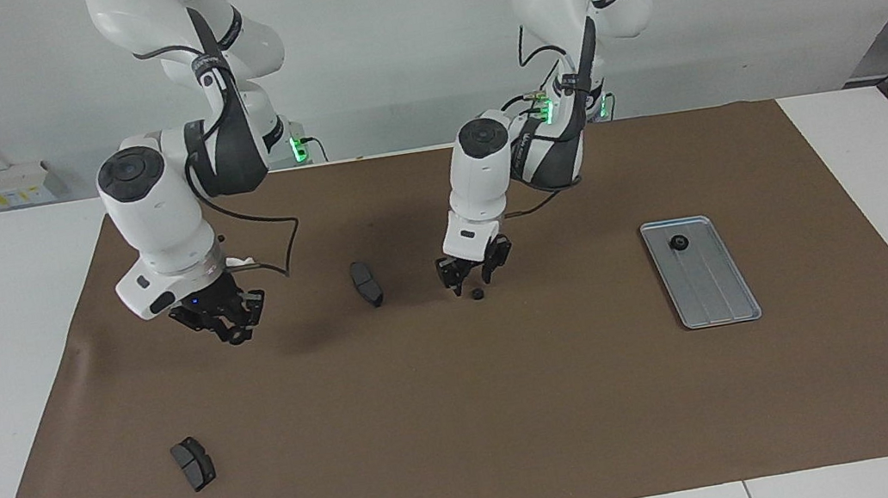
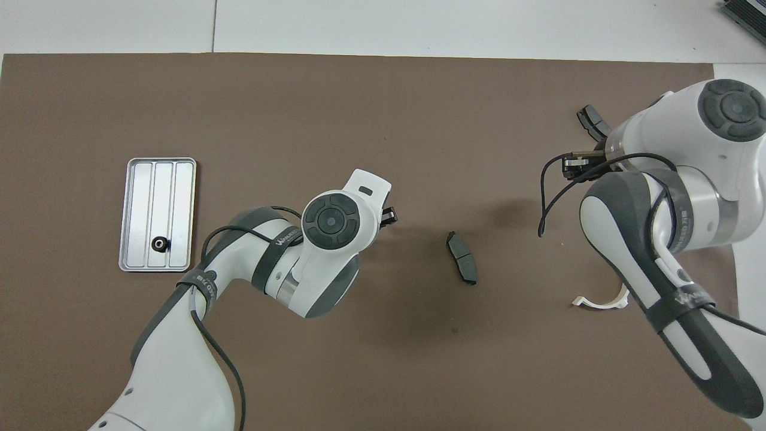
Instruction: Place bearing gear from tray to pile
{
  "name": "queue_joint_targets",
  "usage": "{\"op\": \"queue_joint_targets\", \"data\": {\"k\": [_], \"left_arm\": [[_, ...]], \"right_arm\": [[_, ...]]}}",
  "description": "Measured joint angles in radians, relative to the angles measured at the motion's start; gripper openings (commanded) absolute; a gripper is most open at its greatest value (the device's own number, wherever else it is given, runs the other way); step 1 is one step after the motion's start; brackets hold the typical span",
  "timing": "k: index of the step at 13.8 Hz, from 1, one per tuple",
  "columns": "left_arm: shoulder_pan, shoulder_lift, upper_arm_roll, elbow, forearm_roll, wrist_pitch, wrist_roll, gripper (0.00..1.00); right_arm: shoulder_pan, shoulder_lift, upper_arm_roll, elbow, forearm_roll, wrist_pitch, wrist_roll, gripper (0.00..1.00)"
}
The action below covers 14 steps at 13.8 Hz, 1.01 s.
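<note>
Loose gear (image 1: 477, 293): small dark ring lying flat on the mat (image 1: 468, 419), directly under the left gripper and well apart from the tray. Hidden by the left arm in the overhead view.
Tray gear (image 1: 679, 243): second dark gear, lying in the tray at the end nearer to the robots, in the middle lane between the ridges.
Tray (image 1: 715, 289): silver-grey, ridged lengthwise, flat on the mat toward the left arm's end of the table.
Left gripper (image 1: 475, 271): low over the loose gear, pointing down. Fingers spread, one to each side of the gear; no contact with it shows.
Pad A (image 1: 366, 283): dark curved brake pad on the mat beside the loose gear, toward the right arm's end, apart from it.
Bracket (image 2: 601, 301): white half-ring on the mat near the right arm's base, largely covered by that arm.
Pad B (image 1: 193, 463): second dark pad, far from the robots, toward the right arm's end of the mat.
Right gripper (image 1: 234, 330): hangs over bare mat, between pad A and the mat's edge at the right arm's end. Finger state: cannot tell.
</note>
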Motion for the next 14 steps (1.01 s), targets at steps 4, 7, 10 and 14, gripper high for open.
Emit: {"op": "queue_joint_targets", "data": {"k": [4,7,10,14], "left_arm": [[0.092,-0.014,0.011,0.026,0.001,-0.055,0.054,0.88],[0.218,-0.052,0.011,0.029,0.000,-0.157,0.227,0.84],[0.345,-0.086,0.013,0.022,-0.003,-0.264,0.465,0.83],[0.531,-0.109,0.016,-0.024,-0.005,-0.290,0.833,0.82]], "right_arm": [[-0.042,0.010,0.000,-0.029,0.000,0.013,-0.084,0.00],[-0.047,0.031,0.002,-0.090,0.003,0.139,-0.089,0.00],[-0.045,0.053,0.007,-0.142,0.055,0.203,-0.089,0.00],[-0.045,0.056,0.008,-0.212,0.068,0.283,-0.084,0.02]]}}
